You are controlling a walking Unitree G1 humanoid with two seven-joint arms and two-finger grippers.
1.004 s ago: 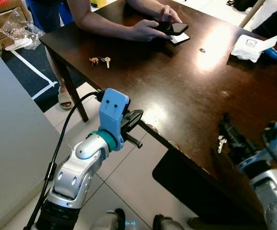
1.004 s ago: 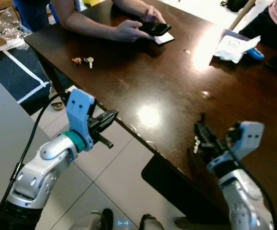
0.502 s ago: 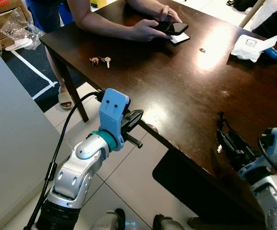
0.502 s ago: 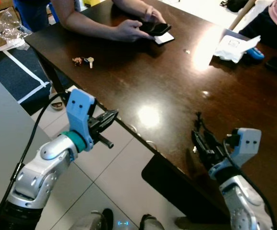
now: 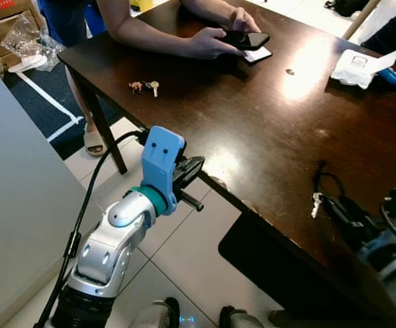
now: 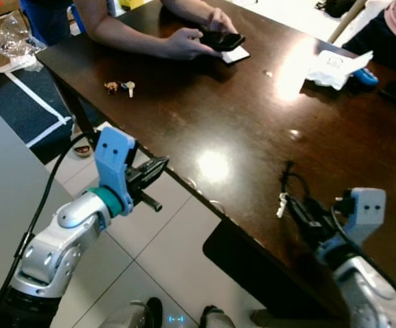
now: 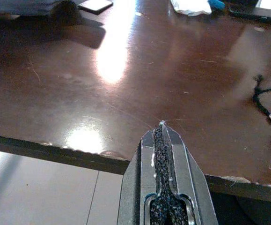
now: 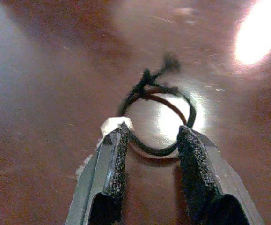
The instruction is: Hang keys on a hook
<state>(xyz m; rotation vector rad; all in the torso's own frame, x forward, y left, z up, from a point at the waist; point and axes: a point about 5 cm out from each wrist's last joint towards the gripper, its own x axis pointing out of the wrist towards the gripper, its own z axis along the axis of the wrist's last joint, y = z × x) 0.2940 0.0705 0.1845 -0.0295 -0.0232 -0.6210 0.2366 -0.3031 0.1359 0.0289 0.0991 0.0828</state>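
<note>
The small silver keys on a black cord loop (image 6: 288,188) lie on the dark wooden table (image 6: 204,109) just ahead of the right gripper (image 8: 149,140), whose parted fingers straddle the loop's near end, while the closed left gripper (image 5: 192,169) hovers well apart.

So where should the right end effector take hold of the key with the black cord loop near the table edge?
Probably the cord loop, not the key. The loop lies flat and open on the table, its near arc already between the open fingers of the right end effector. Come in low from the table's near edge and close on that arc; the flat key offers little to pinch.
</note>
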